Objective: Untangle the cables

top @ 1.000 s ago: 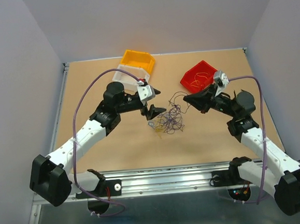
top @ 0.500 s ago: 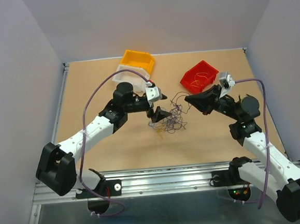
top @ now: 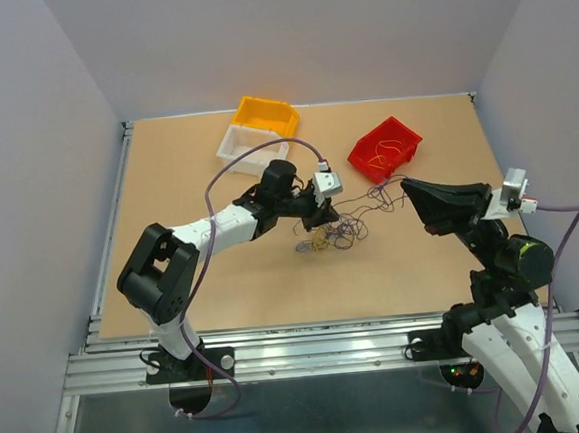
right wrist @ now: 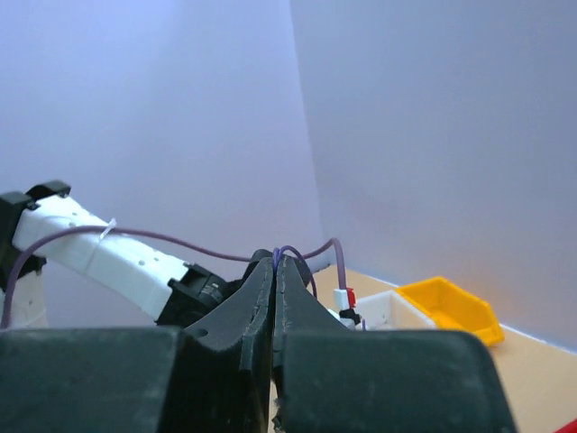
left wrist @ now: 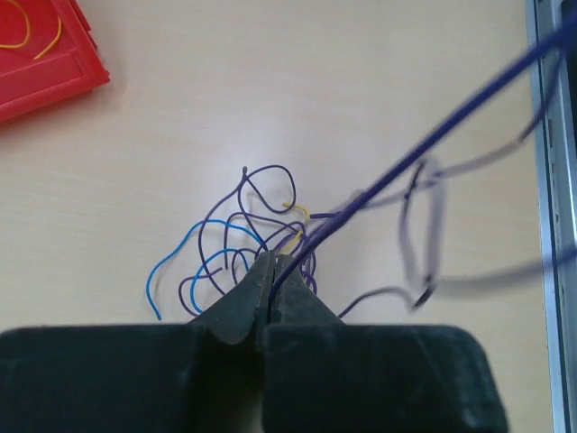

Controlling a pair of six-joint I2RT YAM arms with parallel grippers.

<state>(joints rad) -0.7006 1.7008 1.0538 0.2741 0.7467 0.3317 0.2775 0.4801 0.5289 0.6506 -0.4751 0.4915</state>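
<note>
The cables (top: 333, 232) lie as a tangled clump of thin purple, blue and yellow wires (left wrist: 243, 236) in the middle of the table. My left gripper (top: 322, 217) sits at the clump's left edge. Its jaws (left wrist: 271, 262) are shut on a purple strand (left wrist: 379, 185) that runs taut up to the right. My right gripper (top: 407, 183) hangs right of the clump, lifted off the table. It is shut (right wrist: 276, 259) on a purple wire that loops over its fingertips. Thin strands (top: 373, 196) stretch from the clump toward it.
A red bin (top: 385, 148) holding a yellow wire stands behind the right gripper, and its corner (left wrist: 41, 54) shows in the left wrist view. A yellow bin (top: 265, 114) and a white bin (top: 248, 146) stand at the back left. A metal rail (top: 309, 341) runs along the near edge.
My left arm swung right onto the clump and its jaws went from open to shut on a purple strand. My right gripper pulled back to the right, drawing strands out.
</note>
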